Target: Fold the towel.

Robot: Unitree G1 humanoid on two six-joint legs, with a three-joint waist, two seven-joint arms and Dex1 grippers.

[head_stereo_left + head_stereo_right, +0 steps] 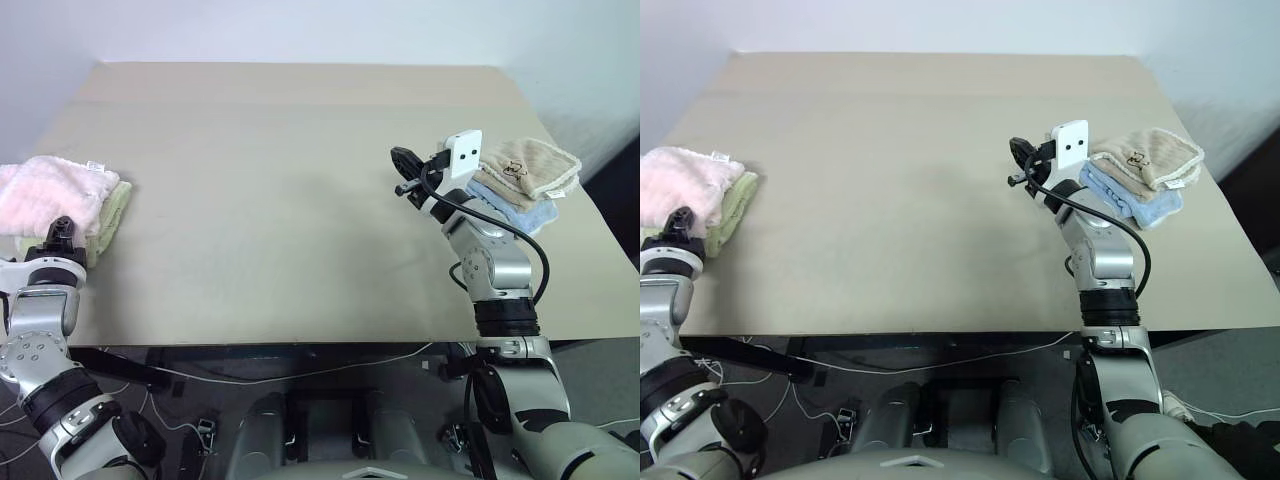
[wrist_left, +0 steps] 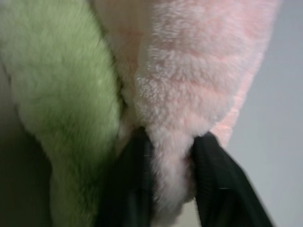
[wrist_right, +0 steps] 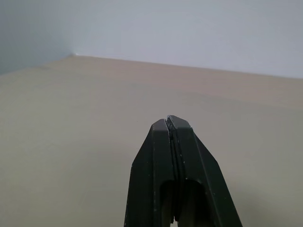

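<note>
Left gripper (image 2: 168, 189): its two black fingers (image 2: 135, 189) sit either side of a fold of the pink towel (image 1: 50, 192), cloth bunched between them, jaws partway apart; grip looks held. Towel lies folded at the far-left edge of the table (image 1: 300, 200), resting on top of a light green towel (image 1: 112, 215) whose edge shows on its right side. Small white tag visible at the pink towel's far right corner.

Right gripper (image 3: 171, 124): fingers pressed together, holding nothing, hovering above bare tabletop right of centre. Just right of it, a beige towel (image 1: 530, 165) stacked on a blue towel (image 1: 515, 205) near the table's right edge
</note>
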